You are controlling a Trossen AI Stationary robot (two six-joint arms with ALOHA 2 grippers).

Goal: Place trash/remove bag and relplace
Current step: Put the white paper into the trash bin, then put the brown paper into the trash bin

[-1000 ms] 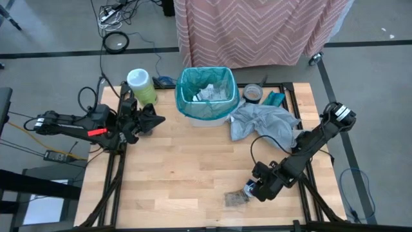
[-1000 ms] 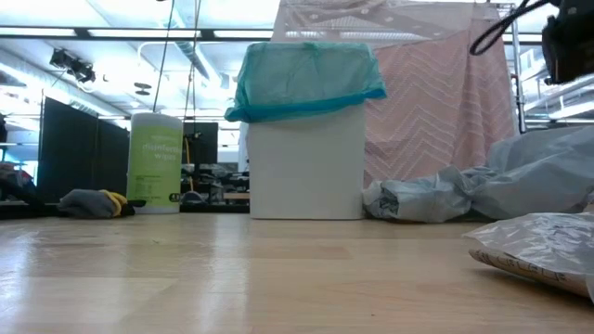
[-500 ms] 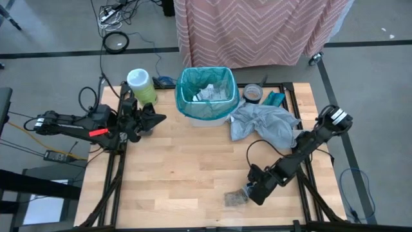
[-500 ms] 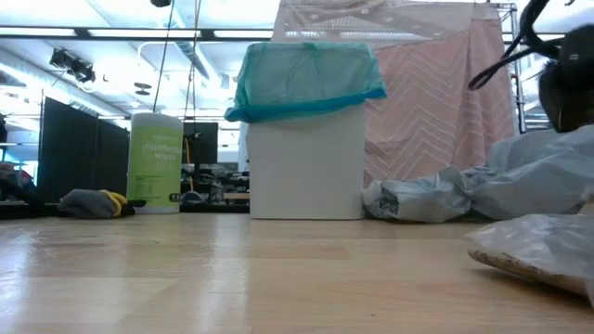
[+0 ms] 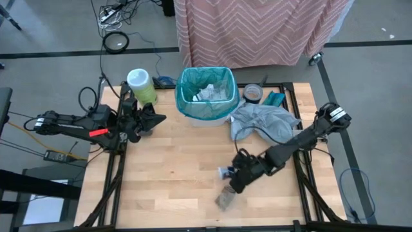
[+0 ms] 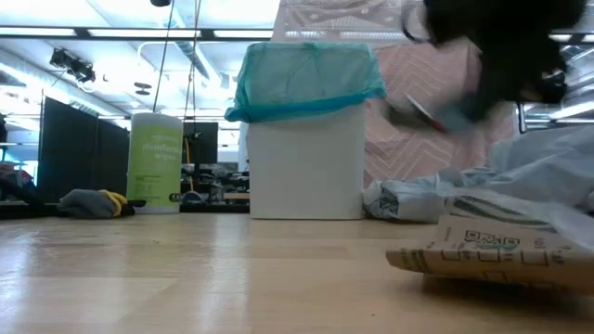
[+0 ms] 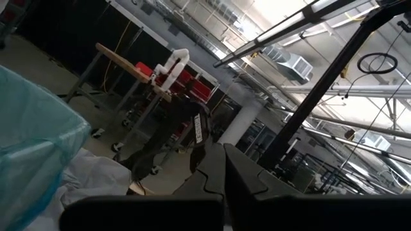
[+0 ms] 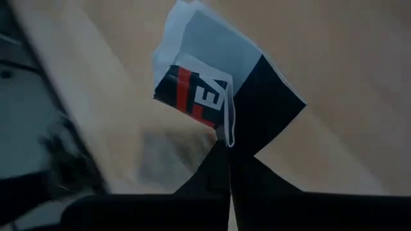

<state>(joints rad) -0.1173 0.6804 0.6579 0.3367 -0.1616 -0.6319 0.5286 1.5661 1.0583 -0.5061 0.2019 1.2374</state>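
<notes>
We judge the litter-collecting step to be in hand; the right gripper (image 5: 233,175), at lower centre of the high view, has its fingers pinched shut on a small white paper wrapper with a dark blue panel (image 8: 221,96), lifted clear of the pale wooden worktop (image 5: 174,167); the white square bin lined with a thin teal-green plastic bag (image 5: 205,94) stands at upper centre, some trash already inside it; a clear plastic packet (image 5: 224,201) lies just below the gripper; the next move calls for carrying the wrapper up over the bin's mouth and letting go, then returning for the packet; the left gripper (image 5: 153,120) waits at the left of the frame, fingers closed on nothing; the wrapper bears red and white lettering we cannot read whole; the packet shows a square code label in the low view (image 6: 492,249); the green cylindrical wipes canister (image 6: 156,163) carries print too small to read.
</notes>
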